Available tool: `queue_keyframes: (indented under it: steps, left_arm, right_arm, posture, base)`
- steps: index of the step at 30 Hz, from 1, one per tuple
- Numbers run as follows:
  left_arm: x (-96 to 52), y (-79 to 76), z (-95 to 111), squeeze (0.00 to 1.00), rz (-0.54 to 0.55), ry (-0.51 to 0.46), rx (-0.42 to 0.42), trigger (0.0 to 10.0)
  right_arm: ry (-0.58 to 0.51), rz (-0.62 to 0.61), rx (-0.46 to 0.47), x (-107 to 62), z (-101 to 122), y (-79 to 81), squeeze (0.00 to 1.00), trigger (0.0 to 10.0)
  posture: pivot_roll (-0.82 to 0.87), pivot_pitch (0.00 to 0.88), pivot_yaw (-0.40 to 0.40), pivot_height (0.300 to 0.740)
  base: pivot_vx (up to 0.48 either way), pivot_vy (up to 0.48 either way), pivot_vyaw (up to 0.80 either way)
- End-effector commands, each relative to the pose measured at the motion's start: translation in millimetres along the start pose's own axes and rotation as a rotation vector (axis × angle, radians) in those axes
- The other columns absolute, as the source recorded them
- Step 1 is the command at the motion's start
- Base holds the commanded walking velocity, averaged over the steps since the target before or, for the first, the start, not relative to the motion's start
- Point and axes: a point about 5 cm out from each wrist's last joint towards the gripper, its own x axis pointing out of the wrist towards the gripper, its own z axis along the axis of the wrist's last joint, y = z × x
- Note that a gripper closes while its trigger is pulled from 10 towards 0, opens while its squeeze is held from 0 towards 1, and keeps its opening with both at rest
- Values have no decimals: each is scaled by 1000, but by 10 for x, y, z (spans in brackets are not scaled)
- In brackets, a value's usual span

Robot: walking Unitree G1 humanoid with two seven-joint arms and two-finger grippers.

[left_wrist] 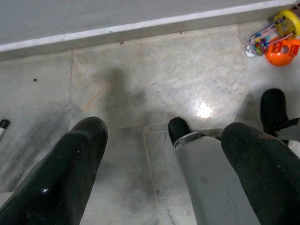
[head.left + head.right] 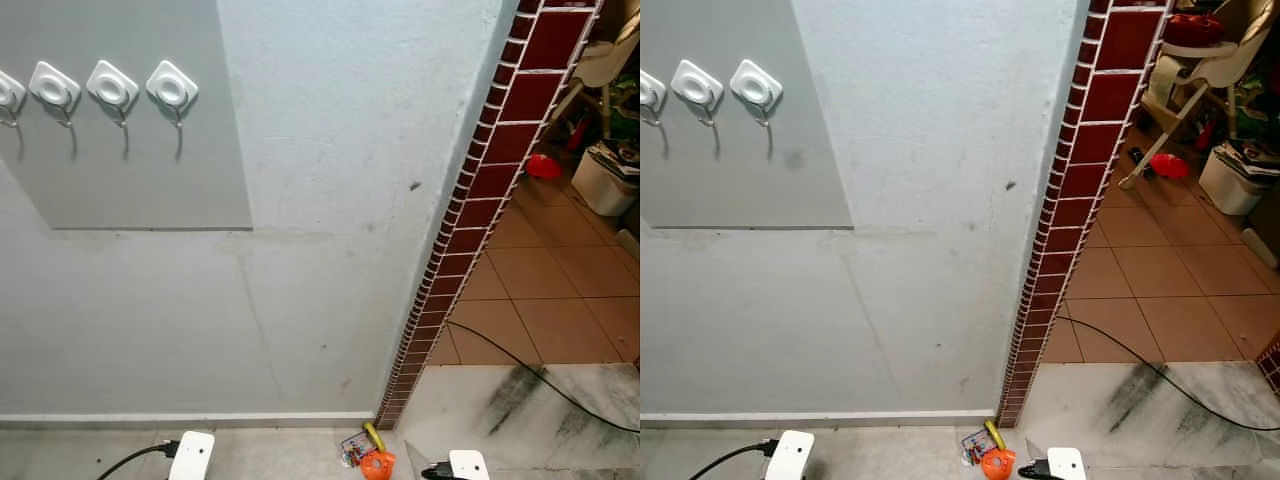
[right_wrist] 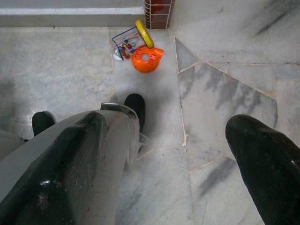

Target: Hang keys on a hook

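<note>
The grey wall [image 2: 330, 250] faces the robot, and high on it, toward the robot's left, a darker grey panel [image 2: 150, 170] carries a row of white hooks [image 2: 172, 88], each a square pad with a small metal hook hanging below. A red-tiled wall edge [image 2: 480, 190] runs up the right side.

Low on the marble floor [image 3: 225, 93], at the foot of that tiled edge, lies a small colourful bunch [image 3: 136, 47]: an orange round piece, a yellow piece and a beaded loop. Whether these are the keys I cannot tell. It lies ahead of both hanging arms and closer to the right one, while the hooks stand far above and to the left.

The left gripper [image 1: 164, 178] hangs over the floor, fingers wide apart, holding nothing. The right gripper [image 3: 178, 173] hangs likewise, spread and empty.
</note>
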Motion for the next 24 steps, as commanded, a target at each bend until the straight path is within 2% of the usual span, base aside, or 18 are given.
queue_keyframes:
  steps: [1, 11, 14, 24]
  left_arm:
    - [0, 35, 18, 0, 15, 2, 20, 10000]
    - [29, -3, 273, 0, 13, -72, -8, 10000]
    - [38, -36, 391, 0, 0, -104, 5, 10000]
    - [39, -45, 417, 0, 10, -114, 24, 10000]
  right_arm:
    - [25, -1, -1, -4, -52, 26, 0, 10000]
    - [-3, 2, -25, 12, 67, -16, 0, 10000]
    - [-37, 2, -47, 27, 196, -49, 0, 10000]
    - [-85, 0, -58, 45, 391, -82, 0, 10000]
  posture:
    - [-107, 0, 30, 740]
    - [-92, 0, 19, 740]
    - [-99, 0, 22, 740]
    - [-77, 0, 2, 740]
  base:
    - [0, 0, 0]
    - [0, 0, 0]
    - [0, 0, 0]
    - [0, 0, 0]
